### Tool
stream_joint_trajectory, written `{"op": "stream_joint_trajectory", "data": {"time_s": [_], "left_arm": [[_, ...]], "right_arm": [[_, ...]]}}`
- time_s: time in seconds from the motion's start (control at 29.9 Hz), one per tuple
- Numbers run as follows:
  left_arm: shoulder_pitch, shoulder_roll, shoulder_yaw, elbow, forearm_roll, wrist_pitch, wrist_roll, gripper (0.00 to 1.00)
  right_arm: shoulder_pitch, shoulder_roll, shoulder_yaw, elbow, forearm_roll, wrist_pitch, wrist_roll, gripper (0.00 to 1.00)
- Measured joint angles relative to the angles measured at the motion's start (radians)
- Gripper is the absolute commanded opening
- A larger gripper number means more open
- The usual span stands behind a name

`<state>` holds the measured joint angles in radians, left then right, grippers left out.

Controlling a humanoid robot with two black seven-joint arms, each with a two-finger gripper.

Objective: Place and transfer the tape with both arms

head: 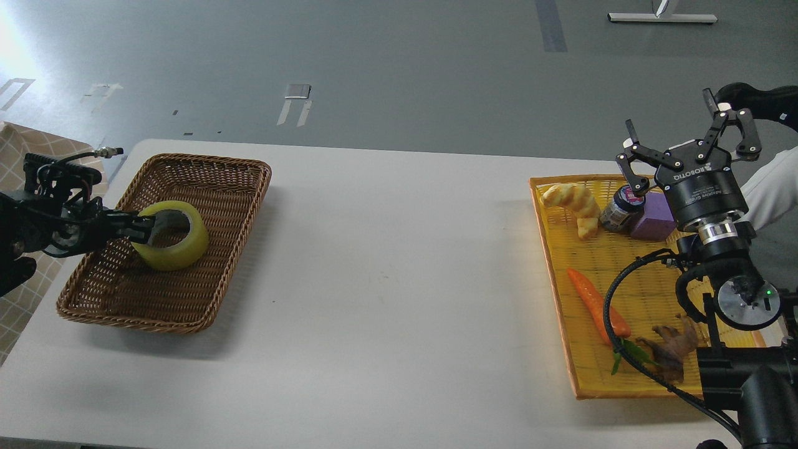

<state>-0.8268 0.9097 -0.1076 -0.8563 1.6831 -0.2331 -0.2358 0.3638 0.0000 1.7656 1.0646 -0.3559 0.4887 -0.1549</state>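
The tape (171, 240), a yellowish roll with a grey core, rests low in the brown wicker basket (206, 174) at the left of the white table. My left gripper (144, 229) comes in from the left and is shut on the roll's left rim, one finger inside the core. My right gripper (684, 128) is open and empty, fingers pointing up, above the far right corner of the yellow tray (561, 299).
The yellow tray holds a bread piece (570, 199), a small dark jar (619, 209), a purple block (653, 215), a carrot (595, 305) and a brown dried piece (673, 346). Bare white table (399, 268) lies between basket and tray.
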Motion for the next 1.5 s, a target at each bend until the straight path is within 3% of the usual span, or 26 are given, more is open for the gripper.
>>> {"op": "stream_joint_trajectory", "data": {"time_s": [0.4, 0.94, 1.17, 1.5], "left_arm": [[-0.021, 0.002, -0.013, -0.013, -0.083, -0.009, -0.012, 0.78], [-0.298, -0.074, -0.038, -0.043, -0.810, -0.030, -0.030, 0.97], [-0.313, -0.134, -0.197, -0.042, -1.258, -0.169, -0.058, 0.98], [-0.241, -0.272, -0.442, -0.049, -1.399, -0.254, -0.061, 0.98]], "right_arm": [[0.000, 0.000, 0.000, 0.000, 0.000, 0.000, 0.000, 1.00], [0.002, 0.000, 0.002, 0.014, 0.000, 0.000, 0.000, 1.00], [0.012, 0.000, 0.002, 0.018, -0.002, 0.000, 0.000, 1.00], [0.023, -0.007, 0.000, 0.047, -0.003, 0.000, -0.011, 1.00]]}}
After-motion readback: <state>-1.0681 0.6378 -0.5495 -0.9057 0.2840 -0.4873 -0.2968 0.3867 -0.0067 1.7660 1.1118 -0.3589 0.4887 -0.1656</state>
